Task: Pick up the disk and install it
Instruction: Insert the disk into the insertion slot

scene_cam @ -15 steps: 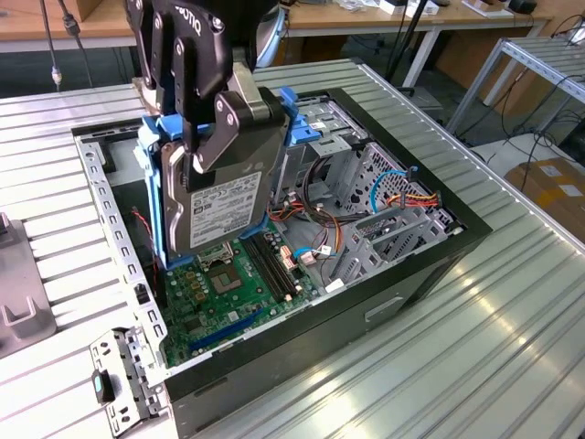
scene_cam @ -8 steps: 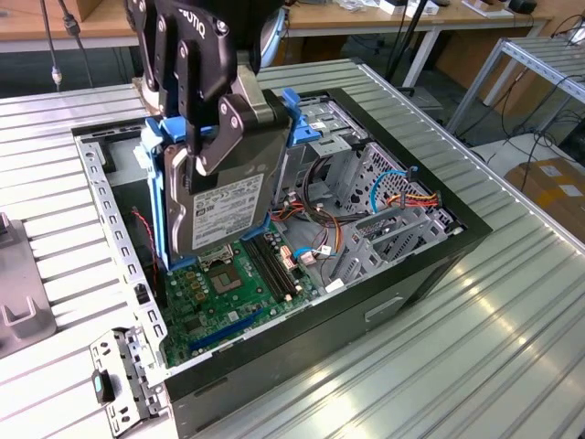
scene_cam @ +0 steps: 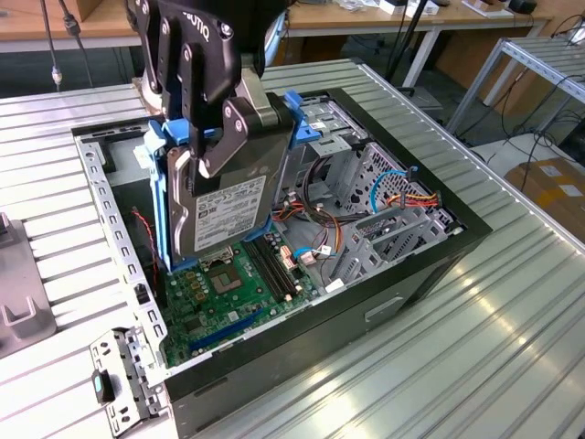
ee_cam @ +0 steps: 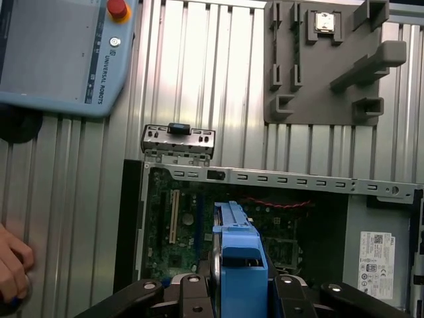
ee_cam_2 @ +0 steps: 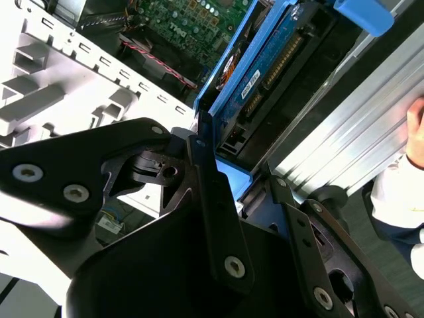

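grip: black two-finger gripper point(scene_cam: 196, 165) clamped on the upper end of the disk point(scene_cam: 228, 215), a flat grey-metal hard drive in a light-blue plastic carrier, one finger on each side.
where: lifted, hanging inside the open black computer case point(scene_cam: 430, 265).
axis: long side near upright, directly below the gripper.
low end: near the green motherboard point(scene_cam: 215, 297); contact unclear.
status: picked up, not seated.
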